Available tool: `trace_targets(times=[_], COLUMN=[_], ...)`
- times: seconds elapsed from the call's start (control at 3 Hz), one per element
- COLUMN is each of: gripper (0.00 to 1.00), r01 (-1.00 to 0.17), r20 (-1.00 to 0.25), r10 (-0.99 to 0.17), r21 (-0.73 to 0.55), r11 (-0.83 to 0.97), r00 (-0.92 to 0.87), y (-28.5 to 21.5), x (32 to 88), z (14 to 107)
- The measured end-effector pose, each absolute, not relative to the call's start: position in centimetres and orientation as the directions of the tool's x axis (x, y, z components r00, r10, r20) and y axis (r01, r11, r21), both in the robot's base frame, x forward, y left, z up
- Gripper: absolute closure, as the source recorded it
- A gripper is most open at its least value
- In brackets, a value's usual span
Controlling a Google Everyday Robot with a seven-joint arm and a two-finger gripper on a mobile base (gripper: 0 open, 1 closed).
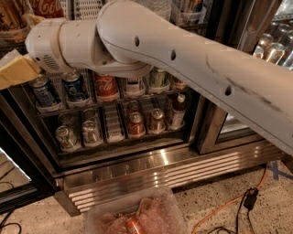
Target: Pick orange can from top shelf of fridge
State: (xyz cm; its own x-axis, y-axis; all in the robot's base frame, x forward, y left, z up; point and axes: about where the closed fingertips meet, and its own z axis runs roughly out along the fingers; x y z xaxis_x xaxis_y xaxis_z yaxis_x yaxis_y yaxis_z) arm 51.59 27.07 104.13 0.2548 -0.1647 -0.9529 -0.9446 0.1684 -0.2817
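Observation:
My white arm (pixel 183 64) crosses the whole view in front of the fridge (pixel 137 164). My gripper (pixel 16 73) is the tan piece at the far left edge, in front of the fridge's left side, just below the top shelf (pixel 87 8). The top shelf shows only at the upper edge, with white lane dividers and a red Coca-Cola can (pixel 43 7). The arm hides most of that shelf. The orange can is in the clear plastic tub.
The rack below holds blue cans (pixel 75 87) and a red Coca-Cola can (pixel 106 87). The lower rack holds silver cans (pixel 66 137), a red can (pixel 136 124) and a small bottle (pixel 176 112). A clear plastic tub (pixel 137 215) and an orange cable (pixel 229 205) lie on the floor.

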Motion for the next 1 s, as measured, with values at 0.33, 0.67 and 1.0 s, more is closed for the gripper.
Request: trace_targets(times=[0.33,0.67,1.0], gripper=[0.0,0.0,0.0], r01=[-0.953,-0.956,-0.95], r20=[-0.962,-0.966,-0.964], r10=[-0.144,-0.121,-0.077], r21=[-0.255,-0.245,-0.266], r11=[0.166,0.162,0.164], r00=[0.232,0.227,0.256], y=[28.1,29.0,30.5], x=[52.1,52.8,55.9], z=[103.2,102.9,104.2])
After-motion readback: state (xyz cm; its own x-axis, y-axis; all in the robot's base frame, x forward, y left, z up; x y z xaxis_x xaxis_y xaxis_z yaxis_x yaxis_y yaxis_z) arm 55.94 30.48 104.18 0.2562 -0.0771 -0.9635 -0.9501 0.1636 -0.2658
